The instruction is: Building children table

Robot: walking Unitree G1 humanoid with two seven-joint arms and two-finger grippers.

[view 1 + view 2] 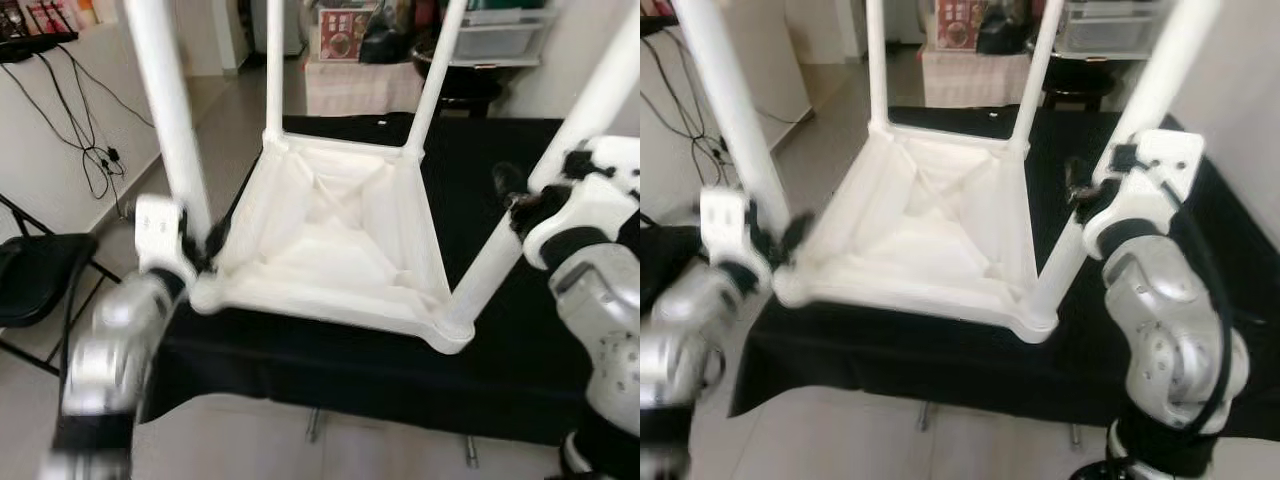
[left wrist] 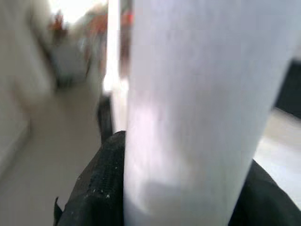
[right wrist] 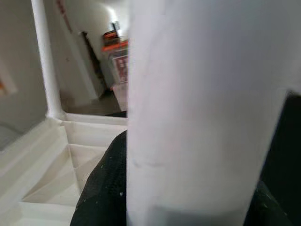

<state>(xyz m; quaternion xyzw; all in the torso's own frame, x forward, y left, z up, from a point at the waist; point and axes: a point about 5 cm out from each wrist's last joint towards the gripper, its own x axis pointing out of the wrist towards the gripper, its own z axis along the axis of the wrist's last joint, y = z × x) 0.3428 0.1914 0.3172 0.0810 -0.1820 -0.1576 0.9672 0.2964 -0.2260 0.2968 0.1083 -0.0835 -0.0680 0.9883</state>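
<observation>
A white children's table (image 1: 330,230) lies upside down on a black-covered work table (image 1: 350,375), with its legs pointing up. My left gripper (image 1: 203,245) is shut around the near-left leg (image 1: 165,100) just above its base. In the left wrist view that leg (image 2: 188,108) sits between the black fingers (image 2: 99,188). My right gripper (image 1: 520,200) is shut on the near-right leg (image 1: 490,270) at about mid height. The right wrist view has the same leg (image 3: 202,108) close between the fingers (image 3: 101,193). The two far legs (image 1: 273,70) stand untouched.
A black folding chair (image 1: 35,275) stands on the floor at the left. Black cables (image 1: 95,150) hang down the white wall beside it. Boxes and a storage bin (image 1: 345,35) sit behind the work table. The work table's front edge is close to me.
</observation>
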